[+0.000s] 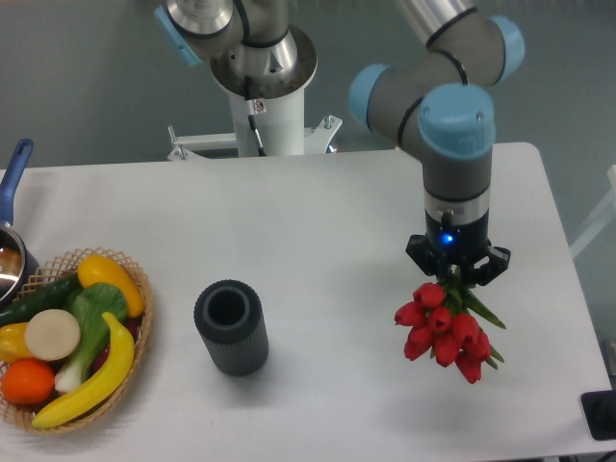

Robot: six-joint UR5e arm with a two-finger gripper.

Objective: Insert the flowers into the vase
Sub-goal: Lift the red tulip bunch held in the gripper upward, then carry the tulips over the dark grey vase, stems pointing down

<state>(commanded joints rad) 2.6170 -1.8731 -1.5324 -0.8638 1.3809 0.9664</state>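
The flowers (pixel 445 332), a bunch of red tulip buds with green leaves, hang from my gripper (pixel 458 277) above the right part of the white table, buds pointing down and toward the camera. The gripper is shut on their stems, which are mostly hidden between the fingers. The vase (pixel 231 327), a short dark grey ribbed cylinder with a round open mouth, stands upright on the table well to the left of the gripper. Nothing is in its mouth.
A wicker basket (pixel 135 332) at the left front holds a banana, a yellow pepper, an orange, a cucumber and a leafy vegetable. A pan with a blue handle (pixel 12 188) sits at the left edge. The robot base (pixel 262 87) stands behind the table. A dark object (pixel 602 416) lies at the right front corner.
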